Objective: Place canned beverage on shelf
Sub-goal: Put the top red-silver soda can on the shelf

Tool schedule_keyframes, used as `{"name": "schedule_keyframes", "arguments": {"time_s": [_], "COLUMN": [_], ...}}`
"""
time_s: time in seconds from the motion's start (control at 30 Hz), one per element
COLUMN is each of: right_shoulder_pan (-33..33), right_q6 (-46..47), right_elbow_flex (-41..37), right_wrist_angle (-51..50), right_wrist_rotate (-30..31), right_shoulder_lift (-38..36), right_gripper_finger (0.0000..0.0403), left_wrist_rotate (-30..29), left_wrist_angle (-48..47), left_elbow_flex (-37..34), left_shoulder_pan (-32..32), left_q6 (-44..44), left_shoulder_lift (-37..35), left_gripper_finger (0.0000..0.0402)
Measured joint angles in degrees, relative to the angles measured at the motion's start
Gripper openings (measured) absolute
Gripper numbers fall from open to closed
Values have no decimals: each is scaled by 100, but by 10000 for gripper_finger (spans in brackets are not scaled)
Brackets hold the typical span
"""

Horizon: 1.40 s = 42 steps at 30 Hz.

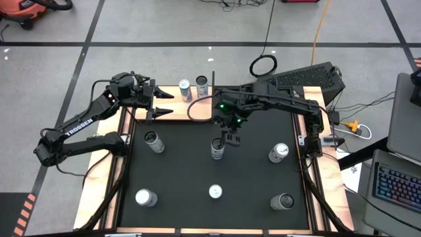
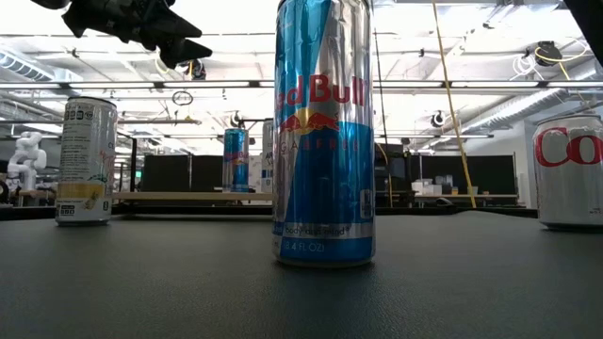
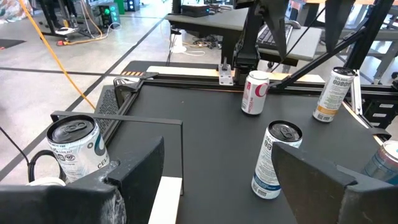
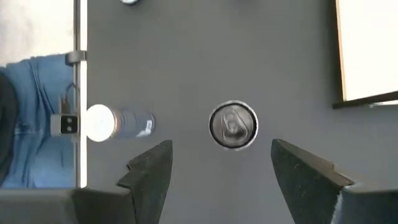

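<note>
Your right pincer point(image 1: 229, 137): fingers apart, empty, can point(image 1: 218, 149) just below it | your left pincer point(image 1: 160, 105): fingers apart, empty, over the shelf point(image 1: 172, 112)

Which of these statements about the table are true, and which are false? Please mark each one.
1. The right end effector hangs open above a can standing on the black mat. True; in the right wrist view the can top shows between the two fingers.
2. The left end effector is holding a can. False; it is open and empty, near the shelf.
3. Two cans stand on the shelf. True; both are at its far edge.
4. All cans on the mat lie on their sides. False; they stand upright.
5. The nearest can in the low view is a tall blue and silver one. True.
</note>
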Motion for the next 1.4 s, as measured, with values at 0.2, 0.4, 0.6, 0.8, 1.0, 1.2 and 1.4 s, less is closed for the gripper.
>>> {"name": "schedule_keyframes", "arguments": {"time_s": [0.2, 0.4, 0.6, 0.8, 1.0, 1.2, 1.4], "right_shoulder_pan": [119, 227, 219, 85, 61, 67, 72], "right_q6": [73, 264, 1062, 1276, 1682, 1623, 1352], "right_elbow_flex": [0, 0, 0, 0, -177, -388, -1071], "right_wrist_angle": [503, 1071, 906, -405, -568, -566, -575], "right_wrist_rotate": [-9, -11, -7, 693, 1633, 1652, 1662], "right_shoulder_lift": [0, 0, 0, 0, -151, -449, -1115], "right_gripper_finger": [254, 254, 254, 254, 254, 254, 254], "left_wrist_rotate": [0, 0, -2, 0, -2, -2, -2], "left_wrist_angle": [-2, -72, -138, -185, -337, -393, -388], "left_elbow_flex": [0, 0, 0, 0, 0, 0, 0], "left_shoulder_pan": [-2, 0, -2, -2, -2, -2, -2], "left_q6": [-7, -7, -11, -11, -10, -7, -6], "left_shoulder_lift": [0, 0, 2, 2, 2, 2, 2], "left_gripper_finger": [299, 299, 299, 299, 299, 299, 299]}}
